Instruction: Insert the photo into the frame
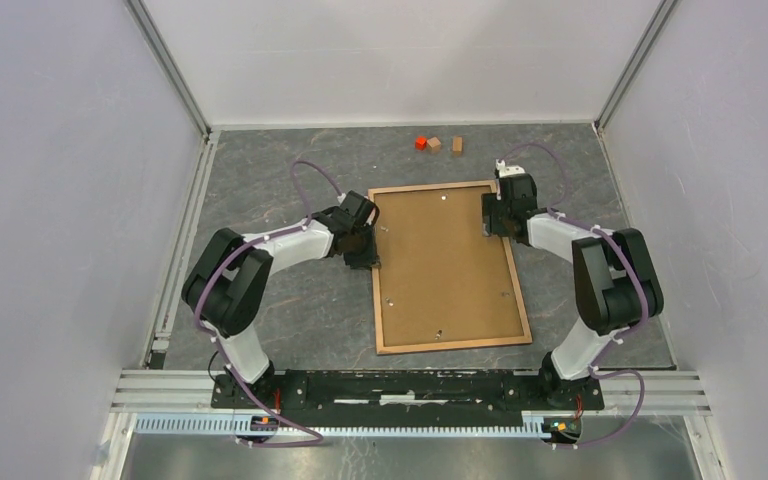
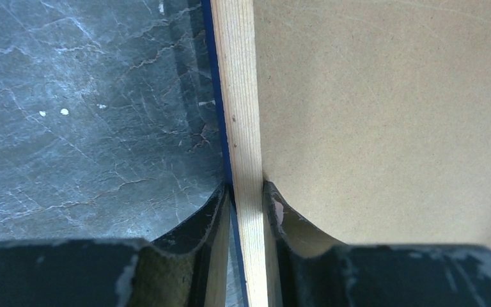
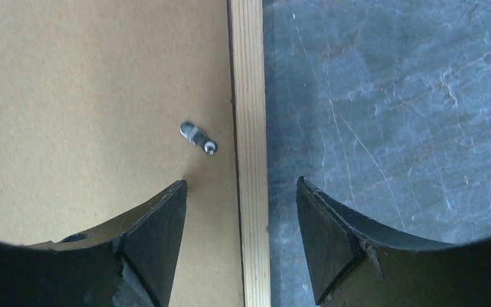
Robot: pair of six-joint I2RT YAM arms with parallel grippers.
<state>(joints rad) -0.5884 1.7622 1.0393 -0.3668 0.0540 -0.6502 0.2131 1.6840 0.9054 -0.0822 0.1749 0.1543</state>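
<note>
The frame (image 1: 455, 345) lay face-down mid-picture, backing board (image 1: 445, 265) fitted, photo unseen. The left end effector (image 2: 247, 188) pinched its rail; the right end effector (image 3: 241, 182) stood spread.

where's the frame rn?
Top view: frame lies centre of table, back up, left gripper pinching its left rail, right gripper open astride its right rail.

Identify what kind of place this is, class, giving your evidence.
Probably a robotics lab test cell: two arms bolted to an aluminium rail, with plain white walls enclosing a grey marbled tabletop.

Light-wood frame (image 1: 455, 345), blue-edged; brown backing board (image 1: 445, 260); grey veined table (image 1: 290, 300).
</note>
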